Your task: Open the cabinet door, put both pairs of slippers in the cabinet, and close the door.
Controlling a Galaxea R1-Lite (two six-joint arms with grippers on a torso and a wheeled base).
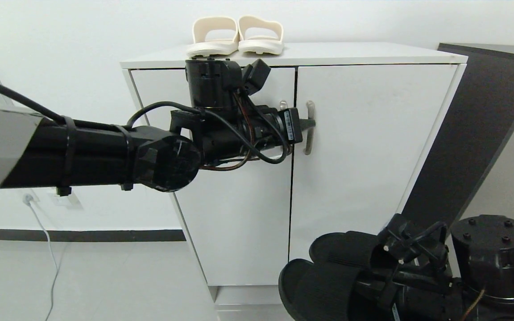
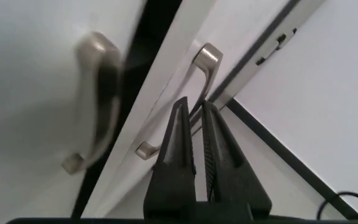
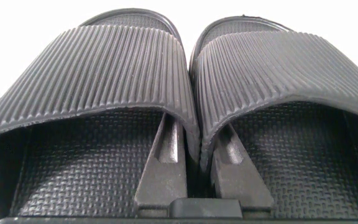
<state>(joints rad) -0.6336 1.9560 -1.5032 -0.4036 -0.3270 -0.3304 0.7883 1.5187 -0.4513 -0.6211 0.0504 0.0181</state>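
Extending in from frame left in head view, left gripper [image 1: 307,125] sits mid-frame at the right door handle [image 1: 309,138] of the white cabinet [image 1: 373,147]. Left door looks shut, right door slightly ajar. Cream slippers [image 1: 237,36] sit side by side on cabinet top, upper centre, toes toward cam. Black slippers [image 1: 328,276] are at lower right of frame, side by side, in front of cabinet's lower right door. Power cord [image 1: 48,249] hangs down the wall at lower left.

Left wrist view: fingers [image 2: 179,149] nearly together w/ only a thin gap, tips closed on the right door handle [image 2: 209,59] at upper centre. Left door handle [image 2: 95,93] is blurred at centre-left, w/ a dark gap btwn the doors.

Right wrist view: right gripper [image 3: 197,177] at lower centre, one finger [image 3: 163,168] inside each black slipper, the two inner side walls pinched together btwn them. Ribbed straps span the upper frame.
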